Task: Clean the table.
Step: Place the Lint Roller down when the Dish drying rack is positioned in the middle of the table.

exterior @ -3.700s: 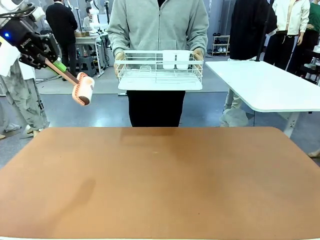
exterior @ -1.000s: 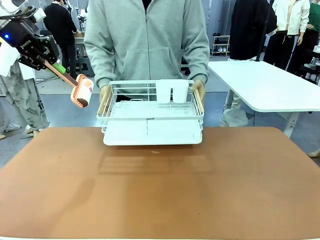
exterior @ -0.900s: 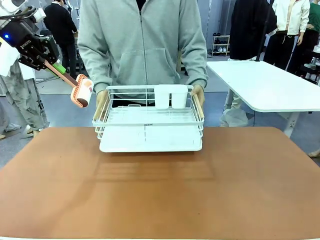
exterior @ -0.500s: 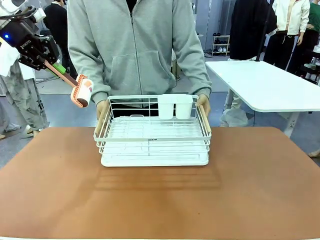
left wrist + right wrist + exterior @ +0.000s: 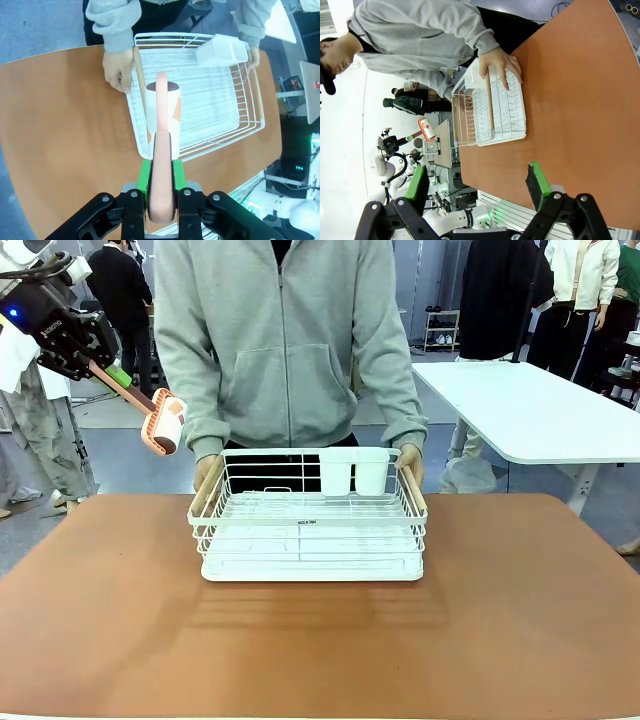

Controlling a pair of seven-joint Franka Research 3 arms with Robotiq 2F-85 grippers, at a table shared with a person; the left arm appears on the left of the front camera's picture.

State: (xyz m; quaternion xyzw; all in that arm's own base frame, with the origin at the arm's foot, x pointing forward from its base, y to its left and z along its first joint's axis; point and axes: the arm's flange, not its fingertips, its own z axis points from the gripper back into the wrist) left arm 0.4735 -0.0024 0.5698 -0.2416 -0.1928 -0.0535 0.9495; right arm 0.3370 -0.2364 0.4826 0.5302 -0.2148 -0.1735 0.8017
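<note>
The reddish-brown table (image 5: pixel 320 660) spans the front view. A person in a grey hoodie holds a white wire dish rack (image 5: pixel 310 530) by its wooden side handles, and it rests on the table's far middle. My left gripper (image 5: pixel 95 362) hangs high at the far left, off the table's corner. It is shut on the salmon-pink handle of a cleaning roller (image 5: pixel 163 428). In the left wrist view the roller (image 5: pixel 162 115) points down over the rack (image 5: pixel 210 100) between my gripper's (image 5: pixel 161 175) green pads. My right gripper (image 5: pixel 477 182) stands open, with nothing in it, above the table (image 5: pixel 580 100).
Two white cups (image 5: pixel 352 472) hang on the rack's far rim. The person's hands (image 5: pixel 117 72) grip the rack's sides. A white-topped table (image 5: pixel 530 410) stands at the back right, and other people stand farther off. The near half of the brown table is bare.
The person has stepped up and lowered the dish rack from chest height onto the table. My left arm and the roller have stayed still.
</note>
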